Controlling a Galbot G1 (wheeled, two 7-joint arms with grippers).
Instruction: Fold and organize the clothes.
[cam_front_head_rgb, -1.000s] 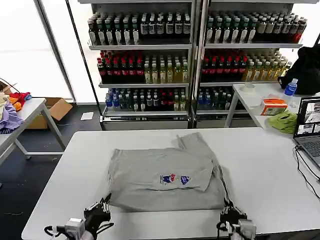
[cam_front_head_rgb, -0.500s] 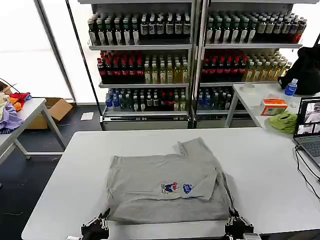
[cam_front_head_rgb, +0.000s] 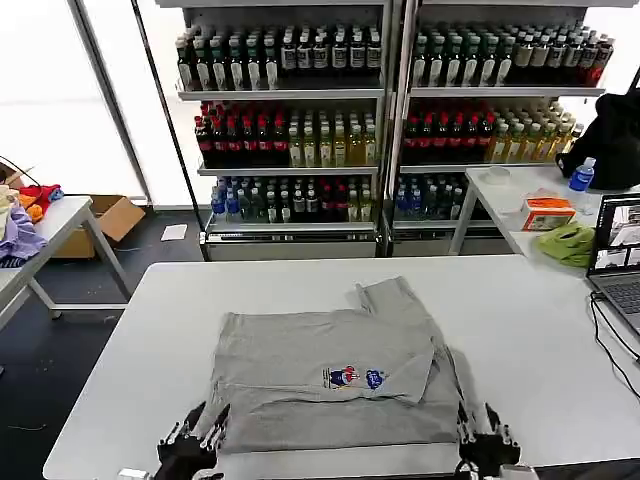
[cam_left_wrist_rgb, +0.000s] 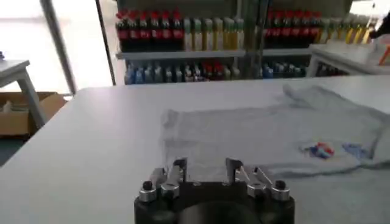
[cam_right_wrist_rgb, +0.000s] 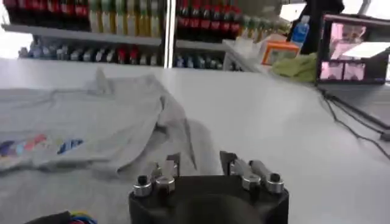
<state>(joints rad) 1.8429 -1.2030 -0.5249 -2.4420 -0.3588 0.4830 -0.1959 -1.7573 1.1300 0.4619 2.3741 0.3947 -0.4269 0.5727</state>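
Observation:
A light grey shirt (cam_front_head_rgb: 335, 375) lies folded flat on the white table (cam_front_head_rgb: 520, 320), its small multicoloured chest print (cam_front_head_rgb: 355, 378) facing up and a sleeve reaching toward the far side. My left gripper (cam_front_head_rgb: 195, 443) stands open at the shirt's near left corner, with nothing between its fingers. My right gripper (cam_front_head_rgb: 485, 438) stands open at the near right corner, also empty. In the left wrist view the shirt (cam_left_wrist_rgb: 268, 131) lies just beyond the open left gripper (cam_left_wrist_rgb: 206, 167). In the right wrist view the shirt (cam_right_wrist_rgb: 91, 122) spreads ahead of the open right gripper (cam_right_wrist_rgb: 200, 161).
A laptop (cam_front_head_rgb: 620, 260) and its cable (cam_front_head_rgb: 610, 345) sit at the table's right edge. A side table behind holds a lime-green cloth (cam_front_head_rgb: 567, 243) and an orange box (cam_front_head_rgb: 548, 213). Bottle shelves (cam_front_head_rgb: 380, 120) stand at the back. Coloured garments (cam_front_head_rgb: 20, 225) lie far left.
The shirt has slid a little toward the table's near edge. Both grippers drew back toward that edge and their fingers now stand spread apart.

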